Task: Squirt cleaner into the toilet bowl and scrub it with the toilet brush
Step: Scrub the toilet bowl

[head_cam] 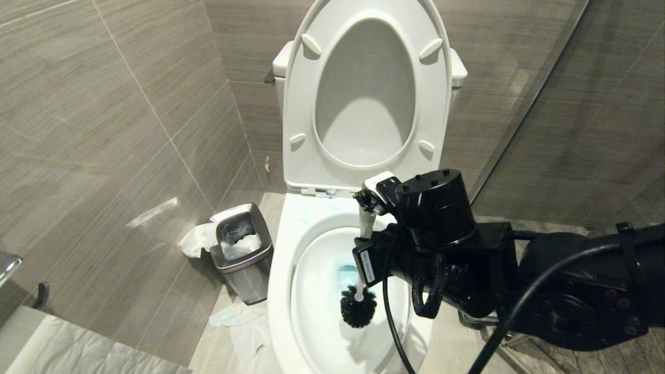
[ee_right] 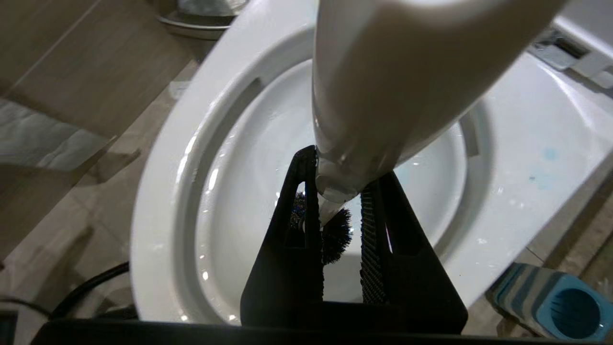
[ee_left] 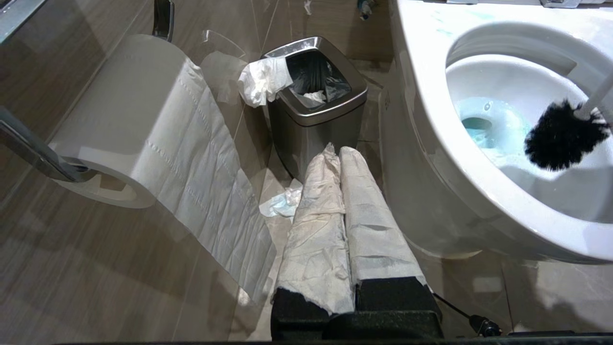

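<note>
Over the open toilet bowl (head_cam: pixel 283 291), the right hand (head_cam: pixel 368 228) is clenched on the white stick of the toilet brush (head_cam: pixel 358 306), gripping it lower down so that a long stretch of handle pokes out above the hand and the round black bristle head hangs below. The brush's long axis runs nearly upright, tilted only slightly, from the hand down into the basin. That axis is what the scrubbing turns on: the bristles lie straight below the hand, inside the rim, over the near side of the basin, just toward the robot from the blue-tinted water. Whether they press on the ceramic or hover just off it I cannot tell from the head view. To scrub, the hand would likely need to sink and sweep the head along the wall.

The right arm is the one over the bowl. The left hand (ee_left: pixel 341 191), its two fingers wrapped in white paper and shut together on nothing, hangs low beside the bowl's outer wall, pointing at the steel bin (ee_left: pixel 313 110).

From the left wrist view the bristle head shows side-on, at about the level of the pool and off to one side of it, with pale blue cleaner already in the water. The right wrist view looks down the handle between the fingers and alone shows the blue-and-grey striped holder (ee_right: pixel 550 306) on the floor beside the bowl.
</note>
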